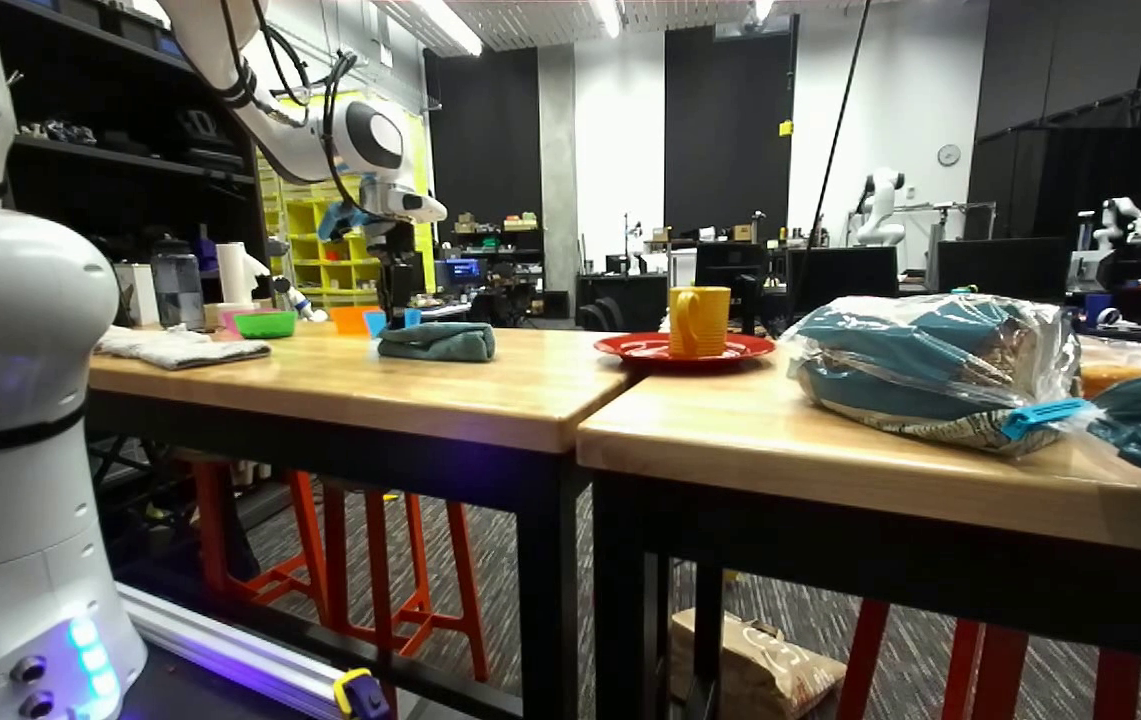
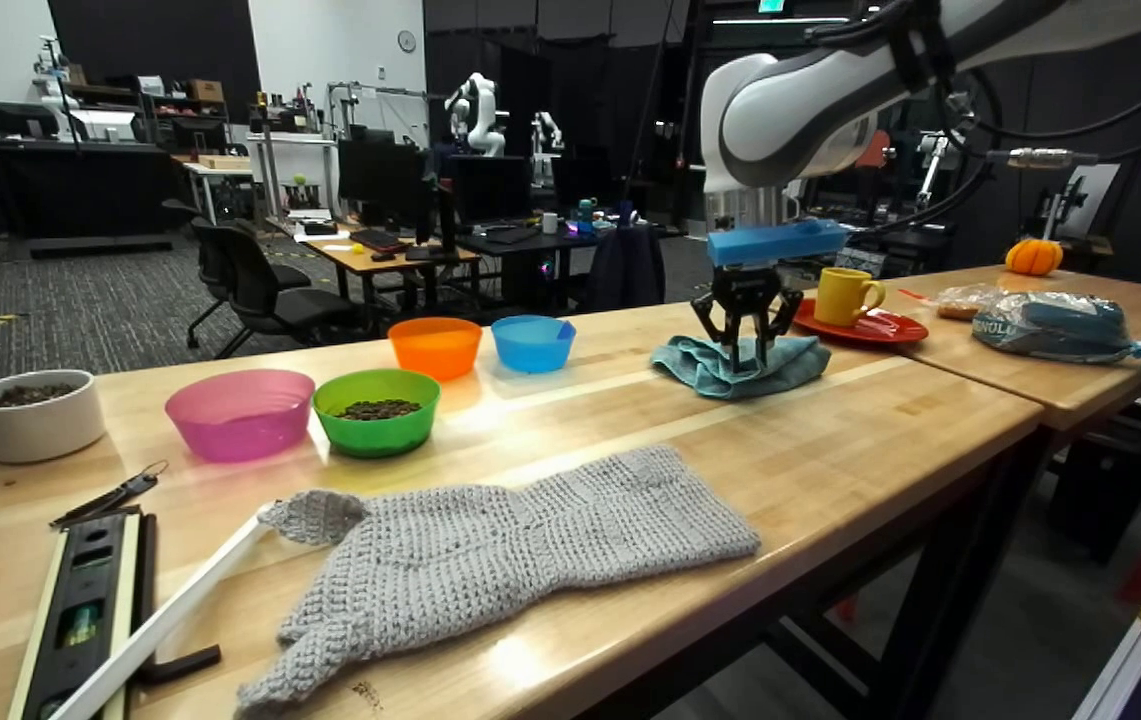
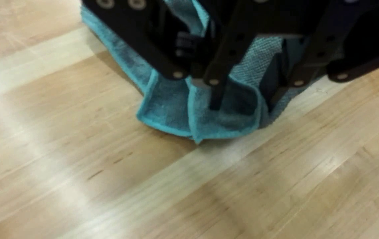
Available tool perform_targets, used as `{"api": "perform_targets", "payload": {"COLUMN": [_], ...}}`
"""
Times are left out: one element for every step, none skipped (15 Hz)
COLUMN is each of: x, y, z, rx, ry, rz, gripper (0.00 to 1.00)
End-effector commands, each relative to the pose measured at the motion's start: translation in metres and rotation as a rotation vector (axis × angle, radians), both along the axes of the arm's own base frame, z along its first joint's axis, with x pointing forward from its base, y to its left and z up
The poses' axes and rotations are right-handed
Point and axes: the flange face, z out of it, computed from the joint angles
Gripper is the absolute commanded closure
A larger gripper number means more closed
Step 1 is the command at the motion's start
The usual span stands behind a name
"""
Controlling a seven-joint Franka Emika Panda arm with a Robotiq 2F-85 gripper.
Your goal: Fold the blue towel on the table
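This looks like the release of a fold: the gripper (image 2: 748, 362) should spread wider, come free of the blue towel (image 1: 437, 343), then lift straight up — a snag could drag layers apart. Its fingers (image 3: 218, 94) stand part-way apart; cloth shows between them, but no pinch. The towel lies below and around the tips — toward the far edge of the bench (image 2: 570, 425) in both exterior views.

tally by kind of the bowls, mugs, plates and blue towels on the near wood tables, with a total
Bowls: 5 (white bowl, pink bowl, green bowl, orange bowl, blue bowl)
Mugs: 1 (yellow mug)
Plates: 1 (red plate)
Blue towels: 1 (rumpled blue towel)
Total: 8
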Motion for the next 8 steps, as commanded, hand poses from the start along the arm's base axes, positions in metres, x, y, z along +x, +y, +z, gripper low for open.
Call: {"api": "perform_targets", "payload": {"x": [0.008, 0.011, 0.014, 0.018, 0.021, 0.024, 0.025, 0.026], "y": [-0.014, -0.017, -0.021, -0.026, -0.031, -0.035, -0.04, -0.043], "z": [-0.008, -0.007, -0.005, -0.001, 0.005, 0.012, 0.022, 0.03], "rx": [0.006, 0.004, -0.005, -0.01, -0.008, 0.0, 0.017, 0.025], "ry": [0.034, 0.028, 0.018, 0.008, 0.002, -0.005, -0.006, -0.016], "rz": [-0.005, -0.005, -0.008, -0.009, -0.012, -0.01, 0.001, 0.011], "gripper": [0.34, 0.27, 0.2, 0.14, 0.08, 0.06, 0.02, 0.0]}}
